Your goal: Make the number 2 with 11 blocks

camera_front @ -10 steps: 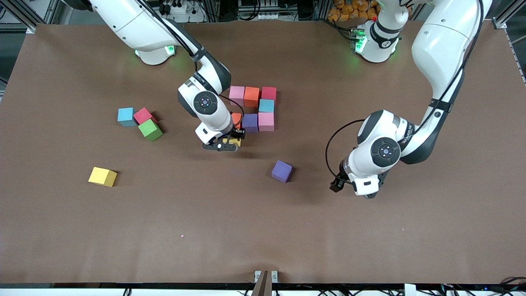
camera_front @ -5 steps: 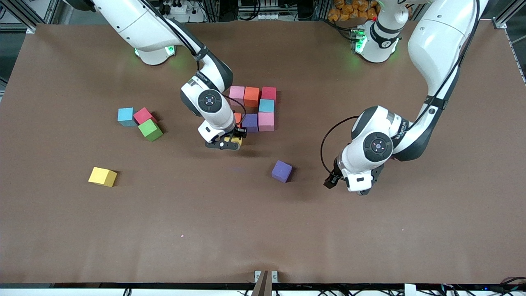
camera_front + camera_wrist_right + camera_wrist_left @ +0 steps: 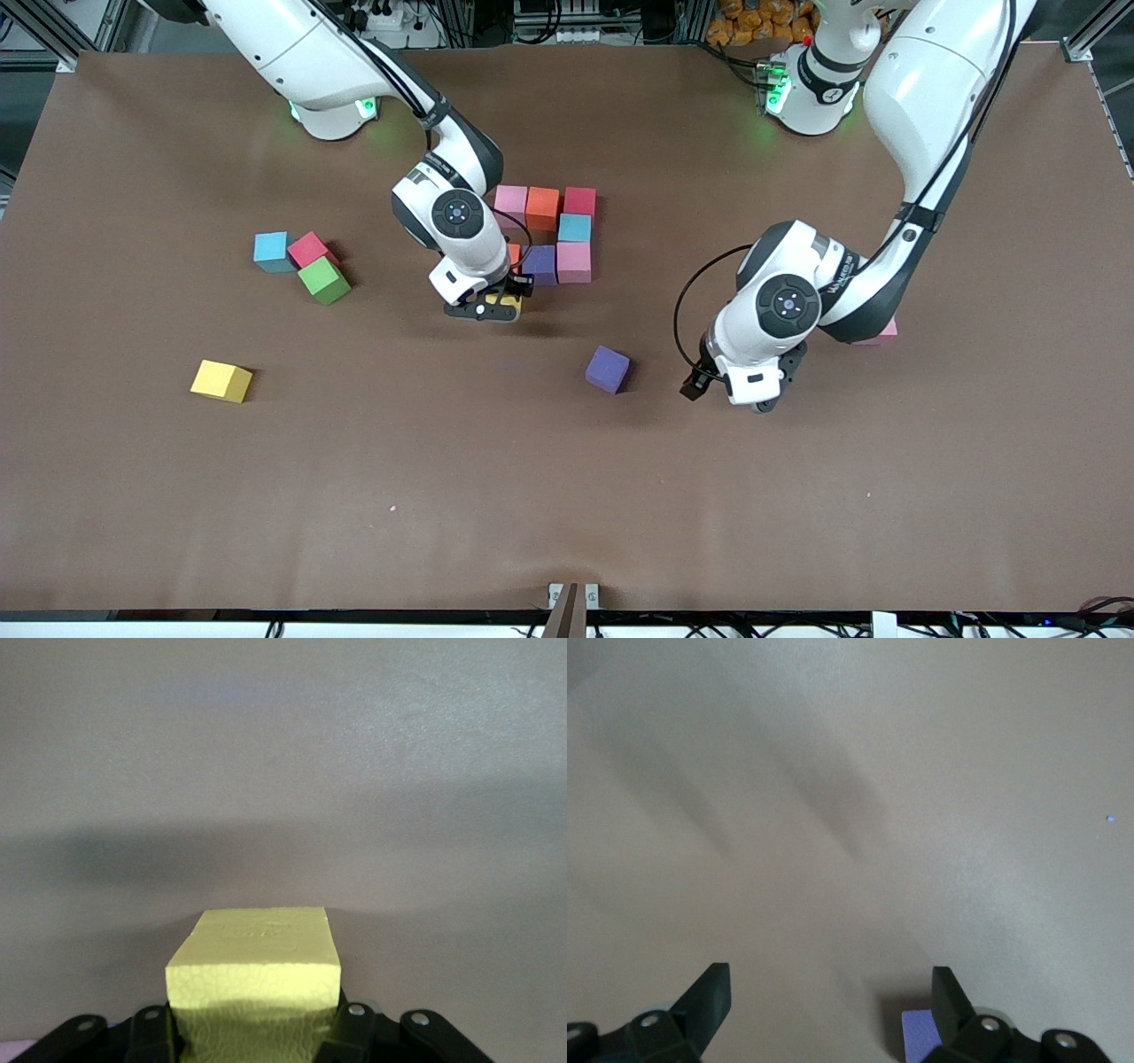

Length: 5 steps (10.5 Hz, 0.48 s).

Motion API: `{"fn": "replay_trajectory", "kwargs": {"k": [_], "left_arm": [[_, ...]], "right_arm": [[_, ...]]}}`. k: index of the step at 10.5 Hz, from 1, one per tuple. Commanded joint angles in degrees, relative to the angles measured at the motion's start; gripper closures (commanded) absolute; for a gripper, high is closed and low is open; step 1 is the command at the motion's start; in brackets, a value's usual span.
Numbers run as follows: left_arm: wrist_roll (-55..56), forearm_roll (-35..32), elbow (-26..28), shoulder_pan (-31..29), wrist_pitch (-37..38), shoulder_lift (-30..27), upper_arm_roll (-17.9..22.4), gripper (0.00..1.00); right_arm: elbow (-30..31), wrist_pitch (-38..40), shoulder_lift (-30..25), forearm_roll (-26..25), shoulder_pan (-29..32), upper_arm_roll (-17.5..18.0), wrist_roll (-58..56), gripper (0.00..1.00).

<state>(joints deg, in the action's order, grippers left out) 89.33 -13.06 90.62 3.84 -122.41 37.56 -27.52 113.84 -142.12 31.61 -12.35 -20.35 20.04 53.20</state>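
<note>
No brand or lettering can be read on any block or on the table. Eleven of the blocks lie in view apart from the held one: two pink, one orange, two red, one green and two light blue, one purple in the figure and one loose purple block, and one loose yellow block; a sliver of a second orange shows by the right arm, and a pale pink corner peeks out under the left arm. One green cube sits touching a red block and near a light blue block, toward the right arm's end of the table from the number 2, which stands partly built near the table's middle. The right gripper is clamped on a yellow cube just beside the number 2. The left gripper hovers with fingers wide apart, empty, just beside the loose purple block.
</note>
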Motion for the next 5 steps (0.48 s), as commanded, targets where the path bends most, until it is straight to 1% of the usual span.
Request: {"fn": "replay_trajectory", "kwargs": {"k": [1, 3, 5], "left_arm": [[3.63, 0.4, -3.42, 3.35, -0.11, 2.59, 0.45, 0.0], [5.23, 0.49, -4.39, 4.16, -0.63, 3.22, 0.71, 0.0], [5.93, 0.58, -4.48, 4.25, -1.78, 3.39, 0.98, 0.0]], "right_arm": [[-0.29, 0.53, 1.17, -3.46, -1.27, -1.06, 3.75, 0.86], [-0.29, 0.53, 1.17, -3.55, -1.27, -1.06, 3.76, 0.86], [-0.29, 0.7, 1.35, -5.48, -1.18, -1.06, 3.49, 0.86]]}}
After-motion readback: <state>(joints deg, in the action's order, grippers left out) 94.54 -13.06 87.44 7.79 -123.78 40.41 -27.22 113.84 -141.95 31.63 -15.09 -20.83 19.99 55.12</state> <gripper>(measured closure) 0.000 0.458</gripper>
